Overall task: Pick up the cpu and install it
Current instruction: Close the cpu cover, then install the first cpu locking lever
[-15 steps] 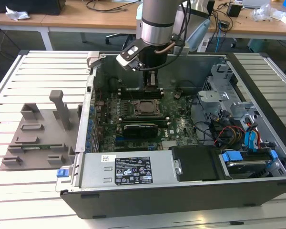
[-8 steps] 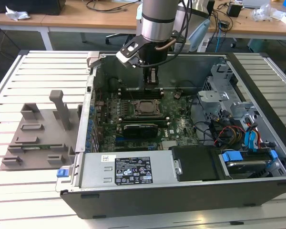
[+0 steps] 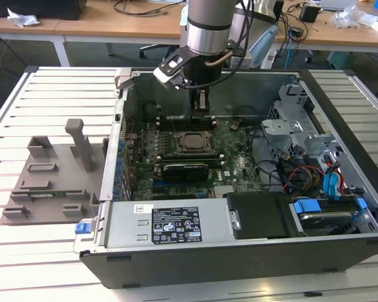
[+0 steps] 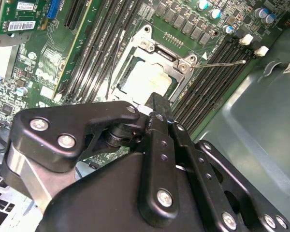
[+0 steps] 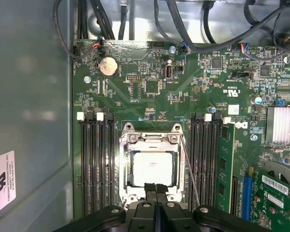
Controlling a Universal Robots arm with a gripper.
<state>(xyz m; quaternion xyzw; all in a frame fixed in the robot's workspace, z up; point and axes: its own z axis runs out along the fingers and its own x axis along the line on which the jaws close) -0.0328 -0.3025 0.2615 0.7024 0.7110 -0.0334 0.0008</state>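
In the exterior view, the black two-fingered gripper (image 3: 201,102) is seen hung just above the silvery metal socket frame (image 3: 176,143) on the green motherboard (image 3: 239,167) of the open black computer case (image 3: 340,251). A grey plastic tray with upright pegs (image 3: 50,182) lies well apart from that frame. In the second wrist view, the small flat square silvery-grey cpu (image 4: 144,79) is seated inside the frame (image 4: 181,65). In the first wrist view, the gripper (image 5: 155,187) is clenched on nothing, fingertips pressed together over the frame's edge, beside the cpu (image 5: 153,166).
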